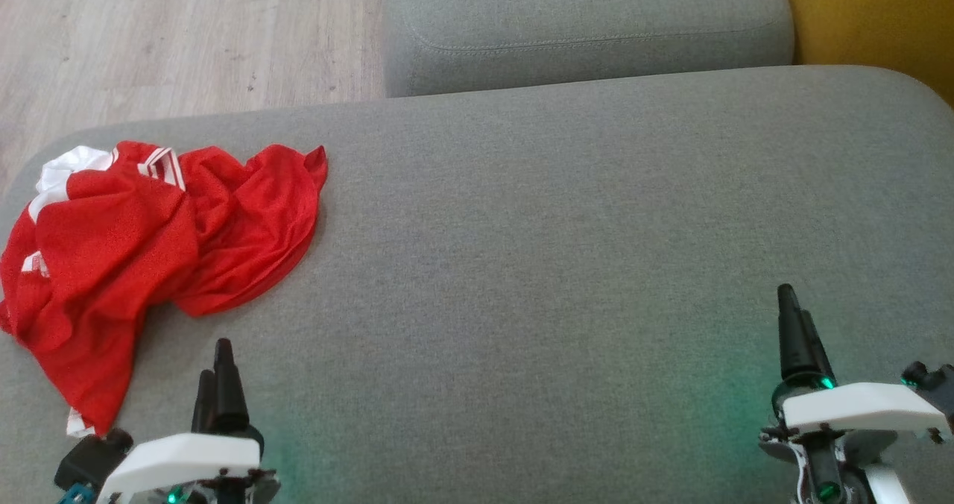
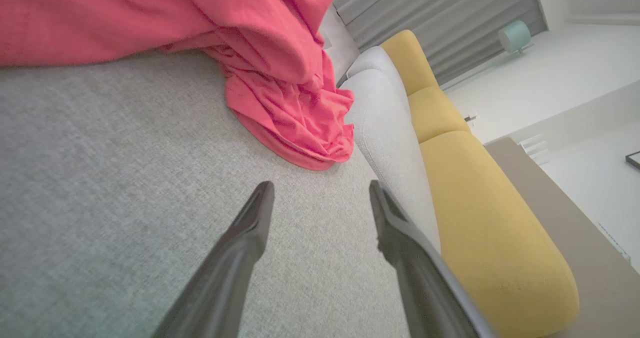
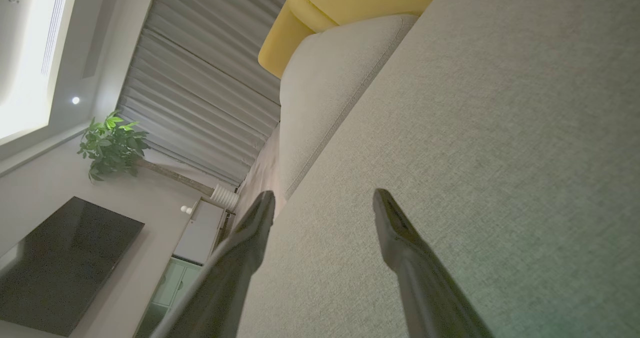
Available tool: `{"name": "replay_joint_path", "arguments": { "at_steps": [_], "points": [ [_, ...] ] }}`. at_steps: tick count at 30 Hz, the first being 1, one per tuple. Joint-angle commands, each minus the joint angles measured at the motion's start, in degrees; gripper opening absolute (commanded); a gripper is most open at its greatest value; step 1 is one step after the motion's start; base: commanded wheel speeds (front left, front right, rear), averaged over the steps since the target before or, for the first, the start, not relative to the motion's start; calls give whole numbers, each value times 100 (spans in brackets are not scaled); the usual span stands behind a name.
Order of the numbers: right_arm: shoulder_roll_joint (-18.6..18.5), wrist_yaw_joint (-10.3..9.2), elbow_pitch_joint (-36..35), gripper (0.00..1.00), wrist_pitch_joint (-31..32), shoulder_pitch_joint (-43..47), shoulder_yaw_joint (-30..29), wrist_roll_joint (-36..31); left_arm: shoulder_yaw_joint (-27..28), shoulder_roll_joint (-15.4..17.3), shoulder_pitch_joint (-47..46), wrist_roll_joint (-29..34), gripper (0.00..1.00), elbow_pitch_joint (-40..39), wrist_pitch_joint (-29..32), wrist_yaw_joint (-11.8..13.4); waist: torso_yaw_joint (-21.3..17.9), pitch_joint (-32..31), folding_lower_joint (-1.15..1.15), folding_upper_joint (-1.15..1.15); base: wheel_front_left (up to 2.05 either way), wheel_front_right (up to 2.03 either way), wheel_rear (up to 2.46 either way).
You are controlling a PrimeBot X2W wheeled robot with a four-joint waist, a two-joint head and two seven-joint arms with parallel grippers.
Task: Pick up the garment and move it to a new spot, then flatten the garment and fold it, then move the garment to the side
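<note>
All positions are relative to the big grey seat cushion (image 1: 559, 228).

Left end: the red garment (image 1: 149, 243) is a crumpled heap lying loose on the fabric. White trim and stripes show on the side nearest the cushion's left edge. One lobe reaches toward the back edge and a long tail runs down toward the near edge. I can't tell whether it overhangs the left edge.

Near-left corner: my left claw (image 1: 215, 362) sits just right of the garment's tail and looks clear of the cloth. On the left wrist feed, the left claw (image 2: 320, 190) has its fingers spread with grey fabric showing between them. The garment (image 2: 280, 78) lies ahead, apart from the tips. I can't tell whether the tips touch the cushion.

Middle: plain grey fabric, with a faint green glow (image 1: 291, 444) on it beside the left claw.

Near-right part: my right claw (image 1: 794, 304) is well apart from the garment. On the right wrist feed, the right claw (image 3: 325, 198) also has its fingers spread, again with grey fabric between them.

Past the back edge: wooden floor (image 1: 149, 34) on the left, then a second grey cushion (image 1: 589, 19). A yellow cushion (image 1: 872, 12) sits beyond the back-right corner.
</note>
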Motion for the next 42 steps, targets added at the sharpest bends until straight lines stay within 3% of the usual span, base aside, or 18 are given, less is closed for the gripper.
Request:
{"name": "replay_joint_path", "arguments": {
  "at_steps": [1,42],
  "points": [
    [-129,-2,-183,100,-70,-174,77,-178,39,92,-238,157,100,-213,-70,9,1,0,0,0,0,0,0],
    [-252,-3,-149,100,-762,-137,562,-3234,-262,379,-149,3155,100,14,-757,153,-15,-37,0,0,0,0,0]
  ]
}}
